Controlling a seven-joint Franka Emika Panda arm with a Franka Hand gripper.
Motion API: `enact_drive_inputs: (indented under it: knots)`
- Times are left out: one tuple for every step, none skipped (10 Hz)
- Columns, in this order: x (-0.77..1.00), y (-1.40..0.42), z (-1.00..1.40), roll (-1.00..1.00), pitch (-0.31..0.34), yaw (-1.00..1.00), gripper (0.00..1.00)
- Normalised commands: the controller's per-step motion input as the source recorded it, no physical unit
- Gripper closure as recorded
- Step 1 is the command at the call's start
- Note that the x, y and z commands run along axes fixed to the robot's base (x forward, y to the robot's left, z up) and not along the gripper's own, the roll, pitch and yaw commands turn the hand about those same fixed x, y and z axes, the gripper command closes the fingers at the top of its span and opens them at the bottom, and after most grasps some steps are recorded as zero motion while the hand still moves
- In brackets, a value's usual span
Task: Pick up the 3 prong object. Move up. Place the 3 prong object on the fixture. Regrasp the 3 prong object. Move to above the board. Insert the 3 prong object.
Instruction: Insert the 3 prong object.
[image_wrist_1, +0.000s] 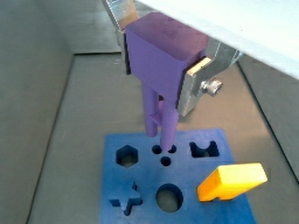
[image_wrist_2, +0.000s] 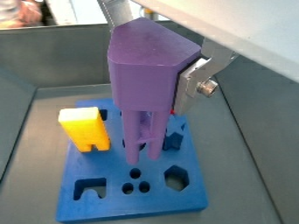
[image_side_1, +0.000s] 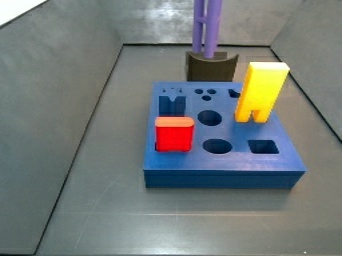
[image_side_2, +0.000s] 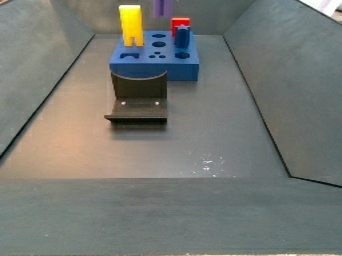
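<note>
**Above the board, insertion next**

Prong piece (image_wrist_2: 146, 74) clamped upright in tool (image_wrist_1: 163, 66), prongs down, hanging over board (image_wrist_2: 117, 199), high above the three small holes (image_wrist_2: 136, 181). Needs prongs lined up, then a straight descent. Yellow block (image_side_1: 261, 92) at 3 o'clock, fixture (image_side_2: 138, 100) apart.

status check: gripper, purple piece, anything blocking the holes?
Gripper above the board, shut on the 3 prong object. Prongs point down, hanging over the three small round holes, not yet in. Yellow block and red cube stand clear of them.
</note>
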Motion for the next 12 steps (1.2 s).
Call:
enact_drive_inputs:
  knots:
    - [0.12,0.09,-0.2,-0.09,-0.021,-0.7,1.0]
    - [0.16,0.08,-0.21,-0.11,-0.027,-0.7,1.0]
    - [0.12,0.07,-0.24,-0.1,-0.027,-0.66,1.0]
    - [0.12,0.05,-0.26,-0.09,-0.029,-0.65,1.0]
    - [0.09,0.05,-0.25,-0.06,0.0,-0.63,1.0]
    - [0.07,0.08,-0.27,-0.03,0.0,-0.53,1.0]
    - [0.07,0.13,-0.3,0.0,0.0,-0.44,1.0]
    - [0.05,0.15,-0.28,0.01,0.023,-0.33,1.0]
    - [0.04,0.13,-0.31,0.01,0.006,-0.31,1.0]
    - [0.02,0.11,-0.31,0.02,0.017,-0.26,1.0]
    - [0.05,0.1,-0.28,0.03,0.027,-0.15,1.0]
    - [0.13,0.08,-0.31,0.01,0.007,0.0,1.0]
